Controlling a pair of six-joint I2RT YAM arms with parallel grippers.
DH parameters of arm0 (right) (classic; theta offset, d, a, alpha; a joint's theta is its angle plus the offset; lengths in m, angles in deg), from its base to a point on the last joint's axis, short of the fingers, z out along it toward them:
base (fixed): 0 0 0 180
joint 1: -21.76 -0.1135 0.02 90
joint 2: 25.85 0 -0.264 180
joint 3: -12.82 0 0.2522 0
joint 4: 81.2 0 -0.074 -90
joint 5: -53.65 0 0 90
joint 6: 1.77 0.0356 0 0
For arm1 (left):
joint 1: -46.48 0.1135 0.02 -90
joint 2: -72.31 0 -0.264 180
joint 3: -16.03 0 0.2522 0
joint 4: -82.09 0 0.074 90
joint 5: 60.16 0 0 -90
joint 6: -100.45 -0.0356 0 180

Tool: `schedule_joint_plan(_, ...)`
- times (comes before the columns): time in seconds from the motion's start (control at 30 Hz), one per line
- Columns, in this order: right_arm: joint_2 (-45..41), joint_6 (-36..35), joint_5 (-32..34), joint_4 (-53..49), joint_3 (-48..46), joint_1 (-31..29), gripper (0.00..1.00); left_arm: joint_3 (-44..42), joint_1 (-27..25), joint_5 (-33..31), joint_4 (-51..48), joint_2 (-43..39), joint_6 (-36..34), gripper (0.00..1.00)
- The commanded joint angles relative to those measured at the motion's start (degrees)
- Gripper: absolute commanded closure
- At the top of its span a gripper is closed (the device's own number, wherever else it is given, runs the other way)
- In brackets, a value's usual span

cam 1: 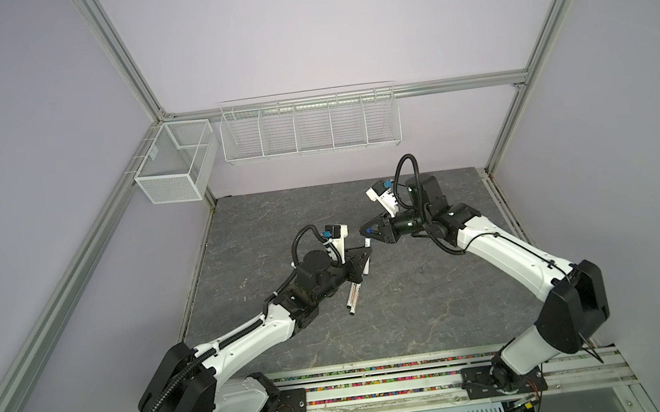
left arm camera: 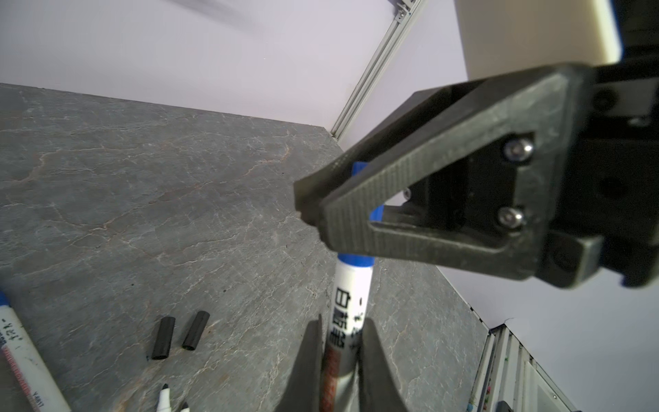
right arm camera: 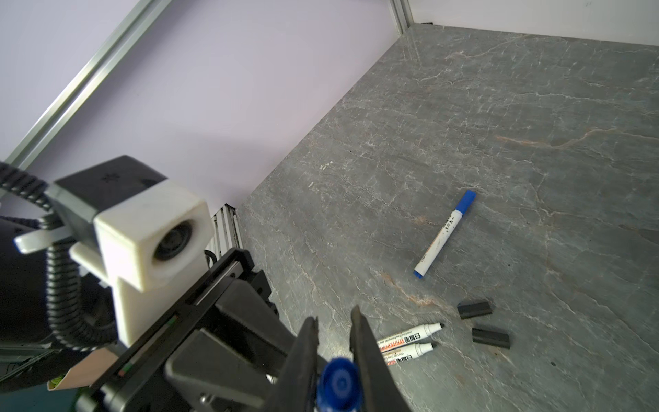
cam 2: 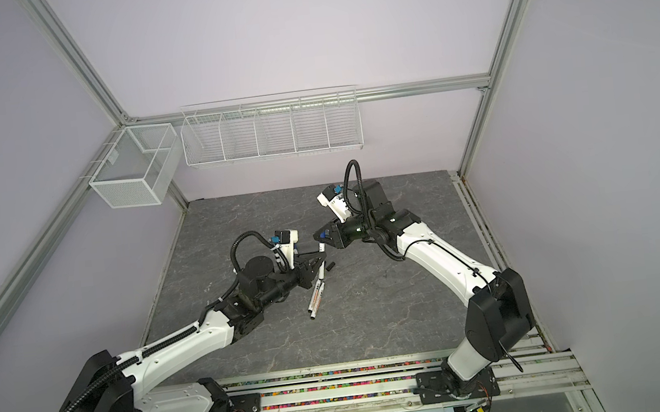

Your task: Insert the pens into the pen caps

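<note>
My left gripper point(left arm camera: 340, 321) is shut on the printed barrel of a white pen point(left arm camera: 353, 285). The pen's tip end sits inside a blue pen cap point(left arm camera: 356, 258). My right gripper point(left arm camera: 312, 210) opens around that blue pen cap point(right arm camera: 340, 383) from the opposite side, its fingers at the cap's sides. In both top views the two grippers point(cam 1: 366, 249) point(cam 1: 364, 230) meet above the middle of the table. On the table lie a pen point(right arm camera: 444, 233) with a blue cap on it, two uncapped pens point(right arm camera: 410, 335) point(right arm camera: 410, 351), and two black pen caps point(right arm camera: 474, 309) point(right arm camera: 490, 337).
The grey stone-patterned table point(cam 1: 414, 311) is walled by lilac panels and aluminium frame posts. A white mesh box point(cam 1: 173, 165) hangs on the left wall and a white wire rack point(cam 1: 312, 129) on the back wall. The loose pens point(cam 1: 352, 296) lie just beside the left arm's wrist.
</note>
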Motion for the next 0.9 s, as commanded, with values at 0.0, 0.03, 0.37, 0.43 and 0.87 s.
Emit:
schedule_joint_plan(0.0,-3.5,-1.6,-8.2,-14.4,-0.3,-1.7,0.78,0.4,3.8,-18.5,7.1,0.7,2.8,1.00)
schedule_joint_plan(0.03,-3.6,-1.6,-7.9,-14.3,0.1,-1.4,0.78,0.5,3.7,-18.4,7.0,0.8,2.6,1.00)
schedule_joint_plan(0.37,-2.9,-0.3,-3.7,-11.7,3.4,-0.5,0.50,-0.5,0.9,-16.2,7.5,2.0,2.2,1.00)
schedule_joint_plan(0.43,-2.3,0.3,-1.6,-10.5,4.7,-0.5,0.48,-0.5,-0.2,-14.9,7.3,2.5,1.5,1.00)
schedule_joint_plan(0.87,5.7,0.3,5.5,-10.1,13.6,-0.8,0.49,0.1,-8.2,-14.9,4.8,2.6,-5.5,1.00)
